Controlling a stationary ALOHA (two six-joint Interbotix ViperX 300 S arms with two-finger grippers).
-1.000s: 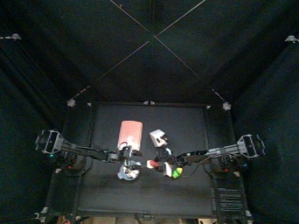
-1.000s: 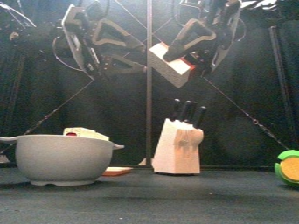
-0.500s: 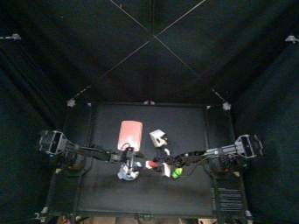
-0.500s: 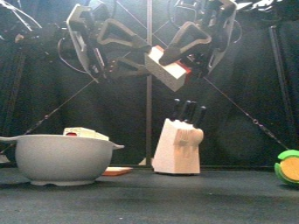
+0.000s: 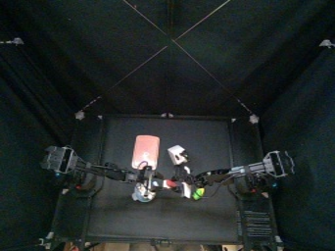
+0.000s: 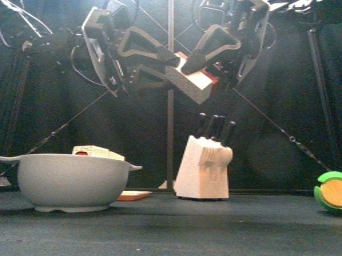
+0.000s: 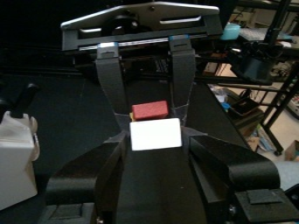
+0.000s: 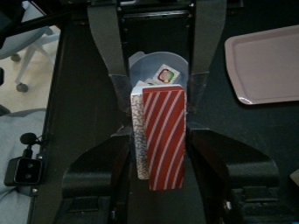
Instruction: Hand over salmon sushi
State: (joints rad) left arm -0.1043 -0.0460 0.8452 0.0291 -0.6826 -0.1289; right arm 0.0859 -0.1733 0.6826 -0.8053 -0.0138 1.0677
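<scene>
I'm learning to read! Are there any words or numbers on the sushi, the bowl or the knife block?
No text can be read anywhere.
Salmon sushi: only red and white stripes, no letters.
Bowl: plain, no label.
Knife block: plain, no brand showing.
Pink tray: blank.
Shelves in the room behind: anything there is too blurred to read.

Two black jointed arms, each pincer with flat black jaws, silver wrist bracket
</scene>
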